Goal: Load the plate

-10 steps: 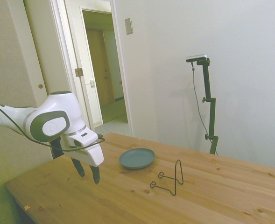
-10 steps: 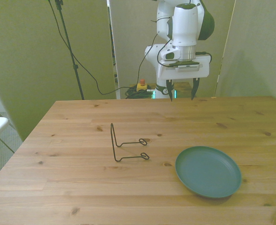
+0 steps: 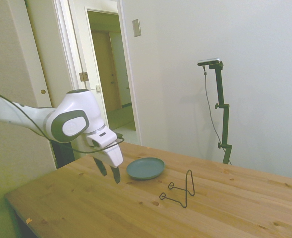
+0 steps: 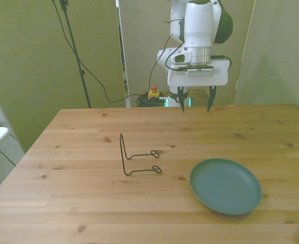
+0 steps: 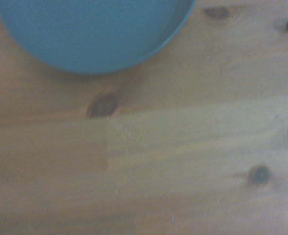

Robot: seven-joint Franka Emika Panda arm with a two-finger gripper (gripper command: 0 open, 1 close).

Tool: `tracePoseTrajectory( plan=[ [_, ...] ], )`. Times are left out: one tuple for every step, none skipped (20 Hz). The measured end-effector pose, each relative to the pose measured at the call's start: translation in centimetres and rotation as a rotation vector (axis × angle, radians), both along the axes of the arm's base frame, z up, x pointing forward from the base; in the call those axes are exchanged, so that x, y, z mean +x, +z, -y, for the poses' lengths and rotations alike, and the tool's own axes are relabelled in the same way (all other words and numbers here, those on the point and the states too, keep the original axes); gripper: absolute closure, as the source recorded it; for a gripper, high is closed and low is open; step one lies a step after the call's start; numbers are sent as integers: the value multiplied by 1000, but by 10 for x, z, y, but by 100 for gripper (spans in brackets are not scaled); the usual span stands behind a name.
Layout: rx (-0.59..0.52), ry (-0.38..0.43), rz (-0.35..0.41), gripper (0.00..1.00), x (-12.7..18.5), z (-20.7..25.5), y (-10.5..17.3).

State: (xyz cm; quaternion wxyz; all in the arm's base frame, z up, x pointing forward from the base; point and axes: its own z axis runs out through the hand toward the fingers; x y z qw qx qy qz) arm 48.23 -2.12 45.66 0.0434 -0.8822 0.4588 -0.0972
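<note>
From the side, the arm [image 3: 17,116] is cut off at the picture's left edge, so only its last links show; it slopes down over the table [image 3: 86,208] with the gripper [image 3: 109,171] pointing downward and a little forward, held above the wood and touching nothing. Its two dark fingers show separately here, so they can be seen to be spread from this angle. The plate [image 3: 145,168] lies flat on the table just beyond the gripper, apart from it, with nothing in it. The rack [image 3: 179,189] stands on the table near the plate, on the side away from the arm, its thin wire easy to lose against the wood. In the front view the arm [image 4: 200,25] hangs straight down, its top cut off by the frame, and the gripper [image 4: 195,104] hovers over the far edge of the table [image 4: 63,203] with its fingers clearly spread and nothing between them. The plate [image 4: 225,186] sits near the front view's right, well apart from the gripper, bare. The rack [image 4: 136,157] stands just beside it toward the front view's left, not touching. The wrist view is soft: part of the plate [image 5: 92,32] is cut off by the frame, lying on knotty table [image 5: 183,147] boards.
</note>
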Motion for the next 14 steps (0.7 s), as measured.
tracePoseTrajectory(
  plan=[
    [-3, -15, 4, 0, 14, 5, 1],
    [-4, -29, 9, 0, 27, 10, 1],
    [-7, -44, 14, 0, 41, 17, 2],
    [-8, -60, 21, 0, 55, 24, 5],
    [-7, -73, 28, 0, 68, 31, 7],
    [-6, -82, 31, 0, 79, 37, 8],
    [-6, -87, 33, 0, 89, 40, 10],
    [-4, -87, 26, 0, 96, 41, 11],
    [-3, -78, 9, 0, 100, 36, 17],
    [-3, -78, 9, 0, 101, 37, 17],
    [-3, -80, 8, 0, 101, 37, 16],
    [-2, -83, 6, 0, 102, 38, 14],
    [1, -91, 4, 0, 105, 39, 12],
    [8, -104, -1, 0, 110, 40, 10]
  ],
)
